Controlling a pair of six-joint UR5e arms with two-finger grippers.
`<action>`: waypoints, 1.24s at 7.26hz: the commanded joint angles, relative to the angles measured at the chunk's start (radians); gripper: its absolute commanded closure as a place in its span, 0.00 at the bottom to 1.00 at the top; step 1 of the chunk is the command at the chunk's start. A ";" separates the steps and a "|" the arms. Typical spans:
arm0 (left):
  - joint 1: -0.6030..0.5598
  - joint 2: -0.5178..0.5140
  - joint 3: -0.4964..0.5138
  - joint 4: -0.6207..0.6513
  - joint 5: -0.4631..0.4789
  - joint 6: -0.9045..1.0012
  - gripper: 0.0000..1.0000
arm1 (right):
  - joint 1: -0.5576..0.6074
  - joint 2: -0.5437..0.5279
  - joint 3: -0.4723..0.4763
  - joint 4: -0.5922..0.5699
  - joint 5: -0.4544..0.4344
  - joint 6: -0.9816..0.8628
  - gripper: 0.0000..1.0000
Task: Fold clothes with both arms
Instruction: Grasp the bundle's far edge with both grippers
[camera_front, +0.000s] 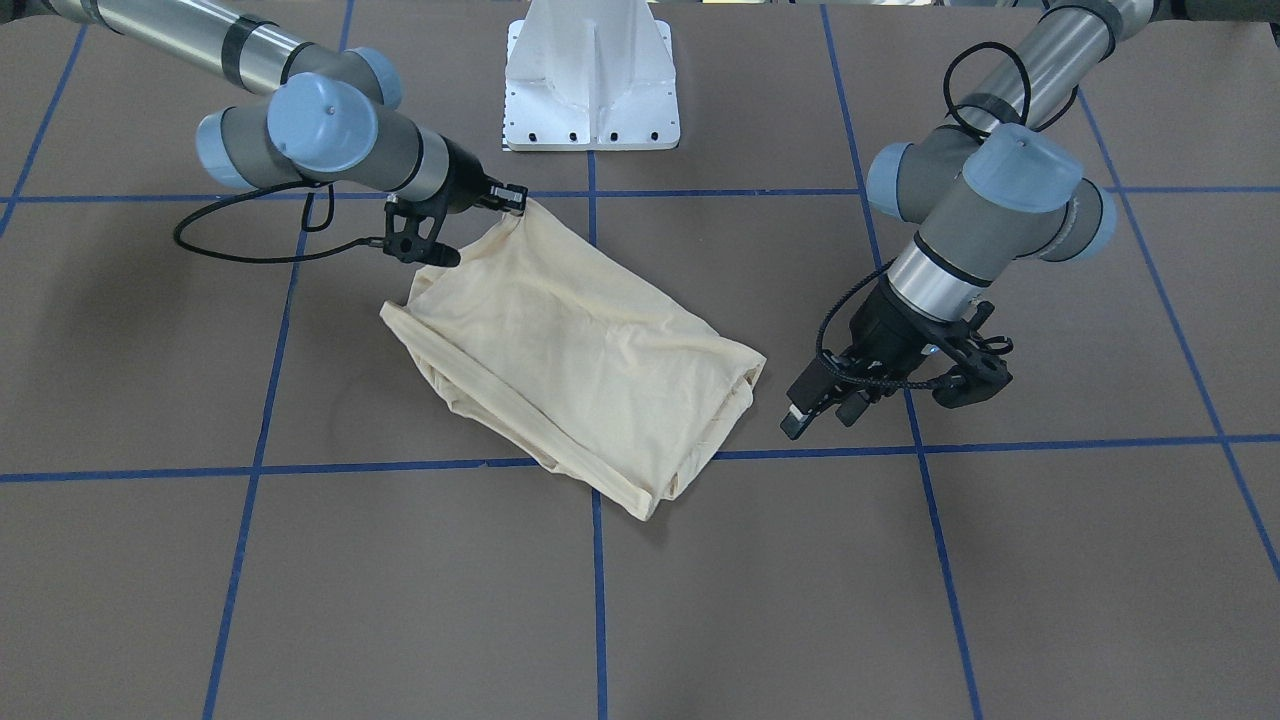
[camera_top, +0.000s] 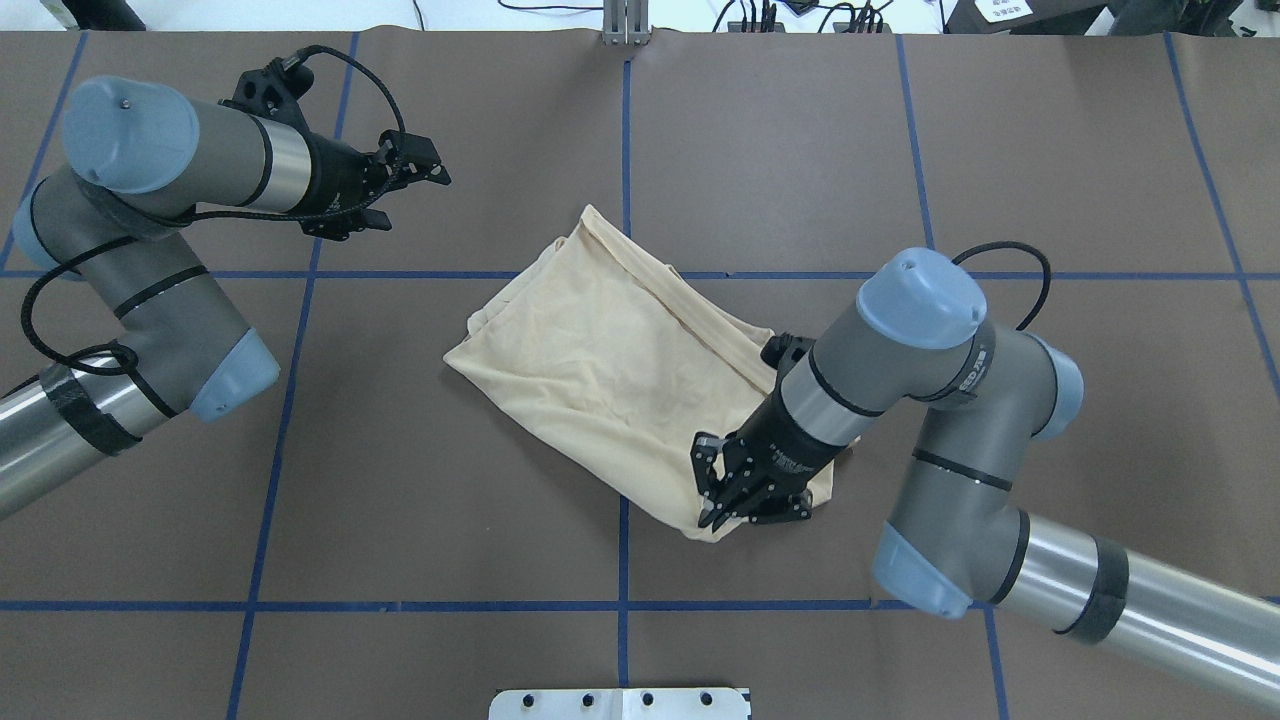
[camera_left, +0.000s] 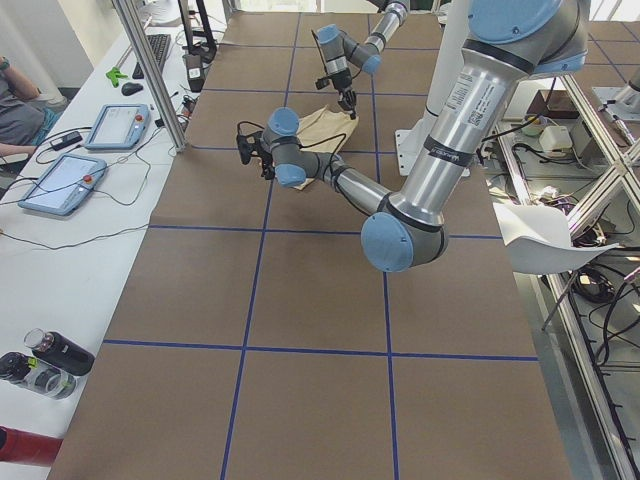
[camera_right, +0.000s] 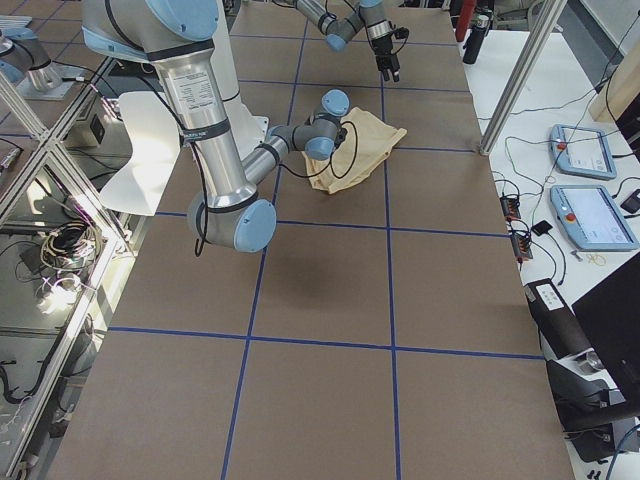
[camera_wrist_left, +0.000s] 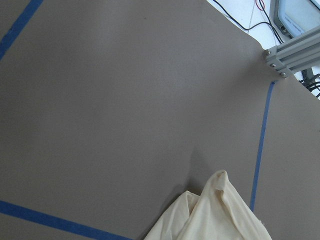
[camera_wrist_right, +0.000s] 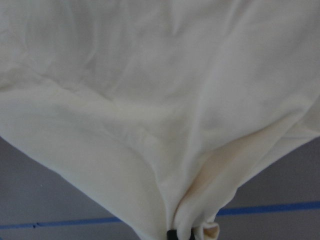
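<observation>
The pale cream-yellow T-shirt (camera_front: 570, 350) lies folded into a rough rectangle on the brown table (camera_front: 1050, 560), plain side up, with its print and label hidden. My right gripper (camera_front: 518, 198) is shut on the shirt's corner nearest the robot base and lifts it slightly. It also shows in the overhead view (camera_top: 712, 515), and in the right wrist view the cloth (camera_wrist_right: 150, 100) hangs pinched at the bottom edge. My left gripper (camera_top: 438, 170) is open and empty above bare table, well off the shirt's far side (camera_top: 600, 370). The left wrist view shows only one shirt corner (camera_wrist_left: 220, 215).
The white pedestal base (camera_front: 590, 90) stands at the robot's side of the table. Blue tape lines (camera_top: 625, 150) grid the brown surface. A side bench with teach pendants (camera_left: 118, 125) and an aluminium post (camera_left: 150, 70) runs along the far edge.
</observation>
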 joint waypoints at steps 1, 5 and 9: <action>0.000 0.001 0.000 0.000 -0.001 0.003 0.02 | -0.106 0.023 0.028 0.004 0.009 0.118 1.00; 0.003 -0.002 -0.004 -0.002 -0.007 0.005 0.01 | -0.127 0.031 0.064 0.003 -0.003 0.145 0.00; 0.093 0.030 -0.060 -0.011 0.000 -0.076 0.01 | 0.046 0.036 0.085 0.003 -0.099 0.105 0.00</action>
